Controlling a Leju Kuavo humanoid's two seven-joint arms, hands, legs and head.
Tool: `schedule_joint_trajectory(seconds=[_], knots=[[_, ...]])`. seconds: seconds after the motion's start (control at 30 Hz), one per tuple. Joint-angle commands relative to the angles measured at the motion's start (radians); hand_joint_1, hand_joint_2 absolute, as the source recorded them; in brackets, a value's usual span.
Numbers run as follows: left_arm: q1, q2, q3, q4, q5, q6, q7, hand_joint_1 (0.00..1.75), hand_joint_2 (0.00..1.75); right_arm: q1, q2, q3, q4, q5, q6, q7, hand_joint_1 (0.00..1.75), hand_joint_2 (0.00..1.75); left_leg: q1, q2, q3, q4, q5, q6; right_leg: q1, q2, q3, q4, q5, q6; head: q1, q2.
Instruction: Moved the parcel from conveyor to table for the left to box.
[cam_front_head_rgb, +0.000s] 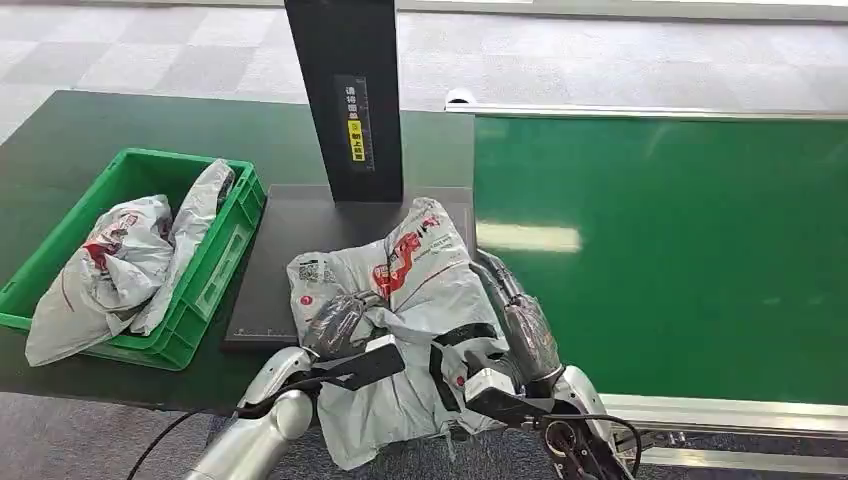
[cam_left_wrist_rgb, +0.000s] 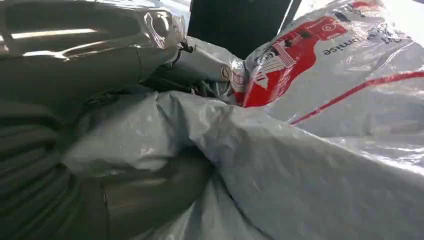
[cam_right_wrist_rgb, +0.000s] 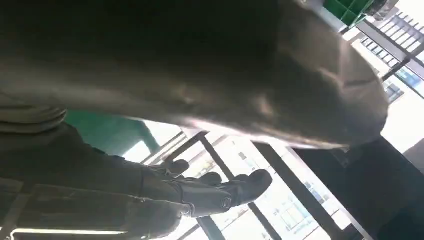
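Observation:
A grey plastic parcel (cam_front_head_rgb: 420, 300) with red print lies bunched at the near edge of the black plate (cam_front_head_rgb: 290, 250), partly hanging over the table edge. My left hand (cam_front_head_rgb: 340, 322) grips its left side; in the left wrist view the parcel's film (cam_left_wrist_rgb: 280, 165) is bunched between the thumb (cam_left_wrist_rgb: 85, 45) and the fingers. My right hand (cam_front_head_rgb: 520, 325) lies flat along the parcel's right side. In the right wrist view its fingers (cam_right_wrist_rgb: 220, 190) are stretched out with nothing between them.
A green crate (cam_front_head_rgb: 215, 265) at the left holds two grey parcels (cam_front_head_rgb: 120, 260). A black post (cam_front_head_rgb: 345, 90) rises from the plate's far side. The green conveyor belt (cam_front_head_rgb: 680, 250) runs along the right. The dark table (cam_front_head_rgb: 80, 130) extends behind the crate.

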Motion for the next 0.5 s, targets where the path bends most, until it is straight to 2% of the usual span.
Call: schedule_joint_trajectory(seconds=[0.03,0.2,0.3,0.33,0.5], knots=[[0.02,0.002,0.024,0.031,0.001,0.018,-0.015,1.75,1.75,-0.007,0.009,-0.015,0.012,-0.001,0.003,0.005,0.0,0.0,0.0,0.002,0.002,-0.002,0.0,-0.001,0.0,0.0,0.001,-0.001,0.0,-0.002,0.0,0.0],[0.034,-0.002,0.031,0.015,0.008,0.11,-0.046,1.75,1.75,-0.009,0.006,-0.014,0.018,-0.012,0.005,0.002,0.0,0.0,0.0,0.002,0.002,-0.002,0.0,-0.001,0.0,0.0,0.001,-0.002,0.0,-0.002,0.0,0.0],[0.055,-0.024,0.064,-0.003,0.094,0.194,-0.118,1.75,1.75,-0.007,0.005,-0.016,0.024,-0.022,-0.003,0.0,0.0,0.0,0.0,0.002,0.002,-0.002,0.0,-0.001,0.0,0.0,0.001,-0.002,0.0,-0.002,0.0,0.0],[0.057,-0.027,0.063,-0.001,0.111,0.209,-0.134,1.75,0.0,-0.008,0.004,-0.014,0.026,-0.025,-0.005,-0.002,0.0,0.0,-0.001,0.002,0.003,-0.004,0.001,-0.001,0.0,0.0,0.002,-0.003,0.001,-0.003,0.0,0.0],[0.066,-0.035,0.059,-0.023,0.258,0.258,-0.181,1.75,0.0,-0.02,-0.005,0.0,0.053,-0.046,-0.028,-0.009,0.0,0.0,0.0,0.001,0.001,-0.003,0.001,-0.001,0.0,-0.002,0.001,-0.003,0.0,-0.003,0.0,0.0]])
